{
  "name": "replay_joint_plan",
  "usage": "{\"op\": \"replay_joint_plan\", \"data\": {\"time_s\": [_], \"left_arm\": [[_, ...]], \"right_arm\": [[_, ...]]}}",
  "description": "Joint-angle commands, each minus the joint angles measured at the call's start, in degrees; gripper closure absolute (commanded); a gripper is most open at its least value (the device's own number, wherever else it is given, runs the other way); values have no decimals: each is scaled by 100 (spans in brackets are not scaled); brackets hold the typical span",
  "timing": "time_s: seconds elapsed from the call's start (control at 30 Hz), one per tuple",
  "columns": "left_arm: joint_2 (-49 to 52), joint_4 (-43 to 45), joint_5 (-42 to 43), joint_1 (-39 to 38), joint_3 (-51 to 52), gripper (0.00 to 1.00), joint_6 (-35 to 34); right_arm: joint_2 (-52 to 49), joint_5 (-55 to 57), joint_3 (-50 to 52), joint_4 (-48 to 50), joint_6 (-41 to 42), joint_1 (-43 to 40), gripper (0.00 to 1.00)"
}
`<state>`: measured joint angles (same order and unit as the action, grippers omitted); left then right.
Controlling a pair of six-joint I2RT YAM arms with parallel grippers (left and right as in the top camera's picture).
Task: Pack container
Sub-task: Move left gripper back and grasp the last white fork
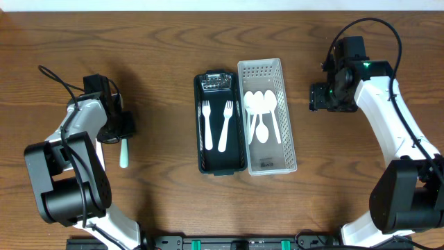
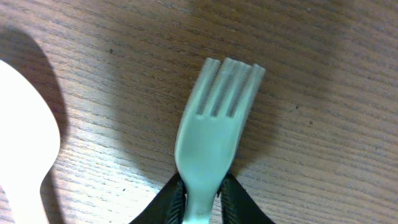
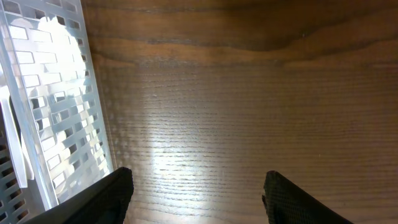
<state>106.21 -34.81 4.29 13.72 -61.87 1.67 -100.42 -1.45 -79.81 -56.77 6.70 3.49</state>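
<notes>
— That pale green fork (image 2: pixel 217 124) looks like light, thin plastic; stiff enough, but slick, so it could swivel in a pinch; where is it taken?

— At the neck, just below the tines; the left gripper (image 2: pixel 202 200) is closing its jaws on it there, at the left of the worktop (image 1: pixel 159 42); farther along, the black tray (image 1: pixel 222 169) holds two white forks (image 1: pixel 206 125); the right gripper (image 3: pixel 196 186) hangs with its jaws wide and empty, beside the white basket (image 3: pixel 68 124).

Overhead is evenly lit and pretty sharp, soft shadows on the table (image 1: pixel 159 42). Left wrist is kinda soft, with dim shadow around the fork (image 2: pixel 214 137). Right wrist has a bright glare patch on the wood, and the white basket (image 3: pixel 56 93) looks washed out.
</notes>
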Motion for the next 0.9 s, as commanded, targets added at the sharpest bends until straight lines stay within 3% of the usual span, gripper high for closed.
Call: {"op": "replay_joint_plan", "data": {"time_s": [0.0,0.37,0.5,0.87], "left_arm": [[308,-74,127,-2,111,81,24],[308,-92,127,-2,111,86,22],[308,-114,127,-2,109,93,22],[-90,-802,127,-212,-424,94,-15]], "right_arm": [[76,59,-85,-7,-57,-11,29],[76,59,-85,-7,-59,-11,29],[76,59,-85,-7,-59,-11,29],[76,59,-85,22,-59,-11,29]]}}
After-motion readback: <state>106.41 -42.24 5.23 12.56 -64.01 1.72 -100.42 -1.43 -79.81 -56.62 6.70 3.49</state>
